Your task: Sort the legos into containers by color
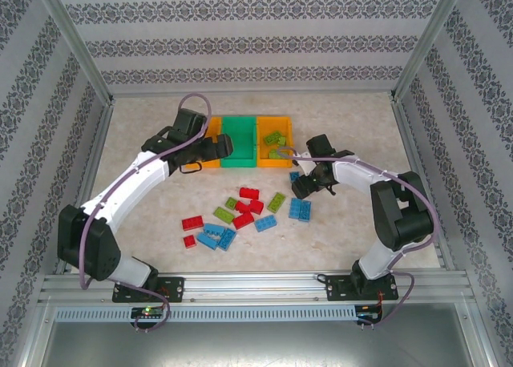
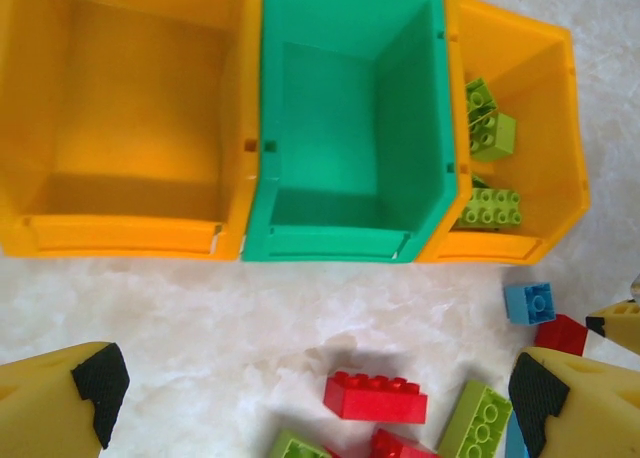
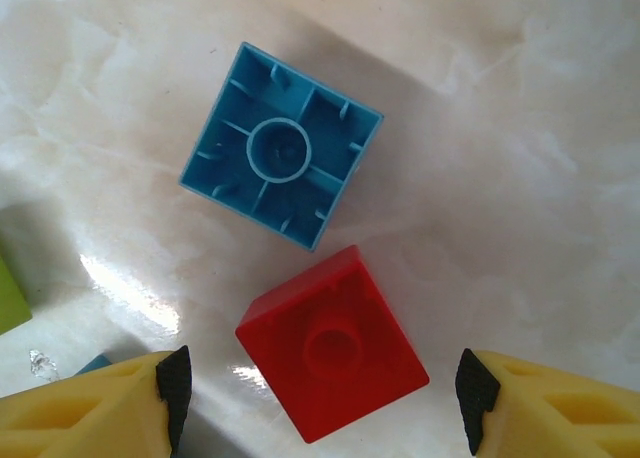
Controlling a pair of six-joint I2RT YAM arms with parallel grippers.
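The right gripper (image 3: 325,395) is straddling a red brick (image 3: 335,343), spread open, a blue brick (image 3: 282,146) lying just beyond; the left gripper (image 2: 318,388) is hovering released before the bins (image 2: 340,243).

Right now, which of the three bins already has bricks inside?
The right orange bin: light green bricks lie in it. The green middle bin and left orange bin hold none.
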